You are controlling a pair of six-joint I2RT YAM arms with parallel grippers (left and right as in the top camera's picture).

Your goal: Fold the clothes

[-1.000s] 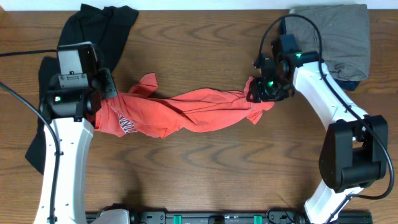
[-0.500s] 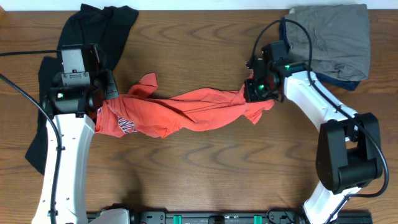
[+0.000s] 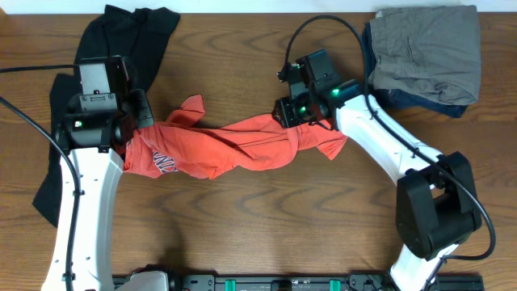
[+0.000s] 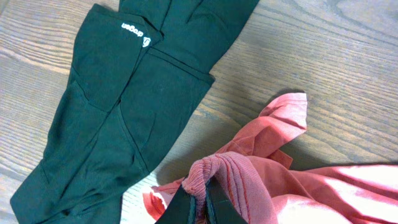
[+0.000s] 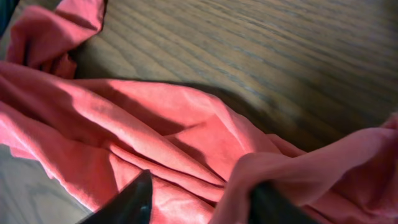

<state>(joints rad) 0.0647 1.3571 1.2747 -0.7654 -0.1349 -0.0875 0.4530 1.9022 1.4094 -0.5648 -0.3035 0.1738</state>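
Observation:
The coral-red T-shirt (image 3: 234, 145) lies bunched in a long twisted strip across the middle of the table. My left gripper (image 3: 132, 129) is at its left end, shut on a ribbed edge of the T-shirt (image 4: 236, 177), as the left wrist view shows at the left gripper (image 4: 202, 200). My right gripper (image 3: 296, 113) hovers over the strip right of its middle. In the right wrist view the right gripper (image 5: 202, 200) stands open, red folds (image 5: 186, 134) lying between the jaws and a fold draped over the right finger (image 5: 277, 205). The black garment (image 3: 129, 36) lies at the far left.
The black garment with a small white logo (image 4: 124, 112) runs along the left edge beneath my left arm. A folded grey garment (image 3: 424, 48) on a dark one sits at the back right corner. Bare wood table (image 3: 258, 226) spans the front.
My right gripper has moved left along the red T-shirt, from its right end toward the middle. The left gripper and its hold have not moved.

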